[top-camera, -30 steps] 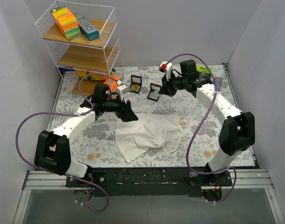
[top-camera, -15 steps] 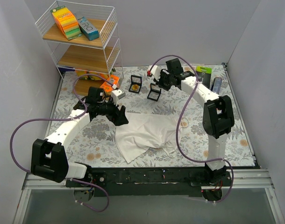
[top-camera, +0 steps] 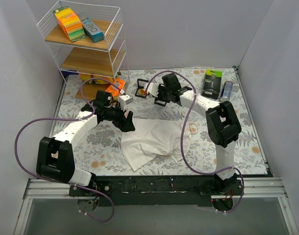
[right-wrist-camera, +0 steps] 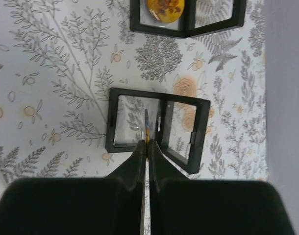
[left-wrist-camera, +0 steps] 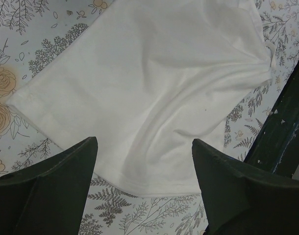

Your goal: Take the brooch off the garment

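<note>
The white garment (top-camera: 154,142) lies crumpled on the floral table and fills the left wrist view (left-wrist-camera: 149,93). My left gripper (top-camera: 127,125) is open and empty, hovering over the garment's hem (left-wrist-camera: 143,142). My right gripper (top-camera: 157,95) is shut on the brooch (right-wrist-camera: 146,127), a thin piece seen edge-on with blue and orange colour. It holds the brooch just above an open, empty black display case (right-wrist-camera: 157,127), which also shows in the top view (top-camera: 161,100).
A second black case (right-wrist-camera: 186,17) with a yellow piece stands to the left of the open one (top-camera: 141,89). A wire shelf (top-camera: 86,44) with boxes stands at the back left. A green package (top-camera: 212,81) and a grey can (top-camera: 226,89) lie at the back right.
My right arm has come down over the open case, carrying the brooch. My left gripper shifted slightly left and stays open by the garment.
</note>
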{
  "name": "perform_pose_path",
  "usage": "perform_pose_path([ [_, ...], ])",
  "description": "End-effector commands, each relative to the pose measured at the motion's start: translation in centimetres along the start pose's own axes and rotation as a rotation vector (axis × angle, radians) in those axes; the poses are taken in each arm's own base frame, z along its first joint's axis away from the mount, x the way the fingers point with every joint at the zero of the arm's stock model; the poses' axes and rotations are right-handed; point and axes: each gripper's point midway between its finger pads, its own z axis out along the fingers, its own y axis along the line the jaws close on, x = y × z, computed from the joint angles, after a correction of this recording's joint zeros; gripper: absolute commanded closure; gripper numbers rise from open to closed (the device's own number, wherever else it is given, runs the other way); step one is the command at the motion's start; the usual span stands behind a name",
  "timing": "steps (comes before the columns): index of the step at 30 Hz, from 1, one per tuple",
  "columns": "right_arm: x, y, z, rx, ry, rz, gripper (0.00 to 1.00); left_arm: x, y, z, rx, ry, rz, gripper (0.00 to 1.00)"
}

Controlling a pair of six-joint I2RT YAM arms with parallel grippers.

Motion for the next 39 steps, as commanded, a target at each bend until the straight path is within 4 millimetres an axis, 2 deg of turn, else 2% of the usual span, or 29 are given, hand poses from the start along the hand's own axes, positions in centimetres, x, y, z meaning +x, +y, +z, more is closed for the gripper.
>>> perform_pose_path([
  [1,-0.9,-3.6,1.2,0.153,-0.006,-0.066,0.99,-1.5,0.2,-0.6,-0.01,-0.021,0.016,0.23],
  [5,-0.2,-4.5,2.3,0.184,0.032,-0.071,0.99,-1.4,0.2,-0.6,-0.01,-0.016,0.006,0.23],
  [12,1.3,-4.0,4.5,0.16,0.081,-0.106,0.99,-1.1,0.6,-0.5,-0.029,-0.008,0.002,0.23],
  [18,2.4,-3.1,4.7,0.122,0.126,-0.118,0.99,-1.2,0.8,-0.3,-0.028,-0.006,0.0,0.23],
  [22,2.8,-2.6,4.2,0.098,0.153,-0.097,0.85,-1.5,0.9,-0.1,-0.019,-0.009,-0.003,0.23],
  [26,2.1,-3.1,3.1,0.1,0.147,-0.061,0.75,-1.7,0.8,0.1,-0.01,-0.017,-0.005,0.23],
  [29,1.2,-2.4,2.3,0.05,0.123,-0.032,0.66,-2.0,0.7,0.2,0.002,-0.026,-0.006,0.23],
  [30,1.0,-2.4,2.0,0.047,0.118,-0.026,0.57,-2.0,0.7,0.2,0.005,-0.027,-0.009,0.23],
  [32,0.0,-1.9,1.3,0.011,0.081,-0.004,0.49,-2.3,0.5,0.2,0.015,-0.035,-0.009,0.23],
  [33,-0.6,-1.7,1.0,-0.004,0.056,0.002,0.29,-2.5,0.5,0.2,0.017,-0.04,-0.012,0.23],
  [38,-3.2,-1.8,-1.5,-0.033,-0.01,0.058,0.24,-3.4,0.3,0.1,0.027,-0.063,-0.009,0.23],
  [39,-3.6,-1.2,-2.0,-0.064,-0.023,0.088,0.24,-3.8,0.2,0.0,0.028,-0.073,-0.002,0.23],
])
